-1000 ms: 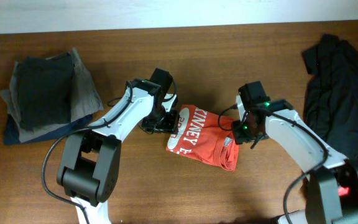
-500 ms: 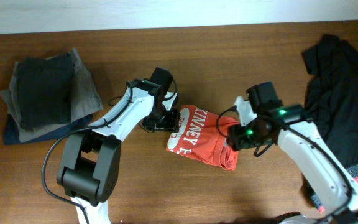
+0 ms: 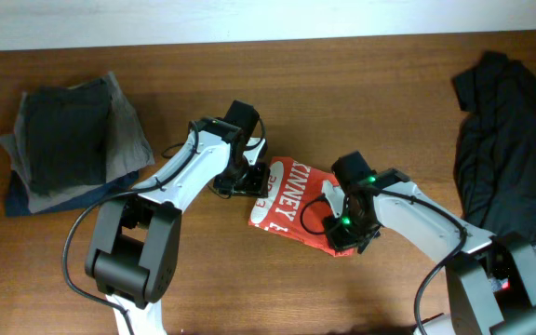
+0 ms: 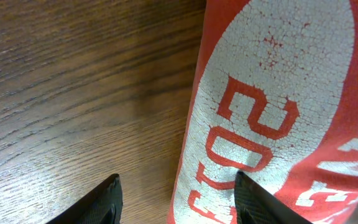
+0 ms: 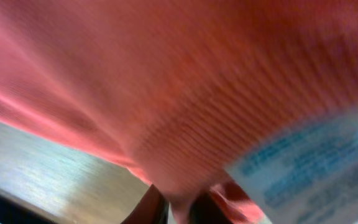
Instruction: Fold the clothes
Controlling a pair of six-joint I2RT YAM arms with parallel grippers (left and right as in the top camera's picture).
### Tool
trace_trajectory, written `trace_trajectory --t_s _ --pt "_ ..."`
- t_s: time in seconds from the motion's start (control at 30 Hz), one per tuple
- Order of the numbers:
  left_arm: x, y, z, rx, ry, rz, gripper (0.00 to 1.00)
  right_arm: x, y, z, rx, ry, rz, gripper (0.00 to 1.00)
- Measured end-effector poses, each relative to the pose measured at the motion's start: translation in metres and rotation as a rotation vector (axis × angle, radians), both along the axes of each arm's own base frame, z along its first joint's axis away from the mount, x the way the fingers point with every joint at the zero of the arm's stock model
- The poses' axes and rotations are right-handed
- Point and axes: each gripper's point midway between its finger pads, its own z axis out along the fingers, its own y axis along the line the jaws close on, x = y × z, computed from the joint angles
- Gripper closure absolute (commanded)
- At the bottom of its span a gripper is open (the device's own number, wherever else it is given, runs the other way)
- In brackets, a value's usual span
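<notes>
**Tools at both edges of the orange-red T-shirt (image 3: 291, 200)**

Well to the left of the T-shirt, a stack of folded garments (image 3: 68, 144) sits on the desk (image 3: 342, 84), dark grey and charcoal with a blue edge showing underneath.

The left tool (image 3: 247, 179) is low at the T-shirt's left edge. In the left wrist view it (image 4: 179, 202) stands wide. One dark finger (image 4: 107, 199) is over bare wood and the other is over the cracked white round logo (image 4: 272, 106). The hem of the T-shirt runs between them. It holds nothing.

The T-shirt lies near the middle of the desk as a compact, partly folded bundle with its white block lettering facing up. Its long side is tilted, running down towards the right.

The right tool (image 3: 347, 231) is at the T-shirt's lower right corner, with a green light glowing on the arm just above it. The right wrist view is badly blurred. Red knit fabric fills nearly all of it, and a fold appears bunched between the narrow-set dark fingers (image 5: 151, 208) at the bottom edge, so this tool seems clamped on the T-shirt. A pale label (image 5: 309, 168) with blue print shows on the cloth, but the print is unreadable.

Far right of the T-shirt and well apart from it, a black top (image 3: 505, 154) lies crumpled. A grey-and-red hem shows at its lower end.
</notes>
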Motion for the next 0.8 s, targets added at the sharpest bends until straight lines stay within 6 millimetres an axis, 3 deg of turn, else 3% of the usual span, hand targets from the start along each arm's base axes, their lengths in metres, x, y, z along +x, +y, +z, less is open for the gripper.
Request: trace_trajectory --t_s 0.1,0.23,0.4,0.6,0.67,0.8 --pt "0.000 0.000 0.000 0.000 0.000 0.000 0.43 -0.012 -0.021 -0.003 -0.126 0.052 -0.065 0.85" --pt "0.000 0.000 0.000 0.000 0.000 0.000 0.43 -0.007 -0.047 -0.006 -0.284 0.022 -0.155 0.84" --pt "-0.003 0.001 0.000 0.005 0.011 0.000 0.43 0.010 -0.051 -0.008 -0.317 -0.054 -0.203 0.84" --pt "-0.002 0.002 0.002 0.007 0.000 -0.033 0.44 0.011 -0.051 -0.008 -0.318 -0.052 -0.245 0.84" --pt "0.008 -0.001 0.009 0.005 -0.041 -0.053 0.43 0.014 -0.052 -0.007 -0.316 -0.056 -0.275 0.82" --pt "0.055 -0.019 0.045 -0.052 -0.231 -0.092 0.44 0.029 -0.058 0.010 -0.275 -0.132 -0.348 0.67"
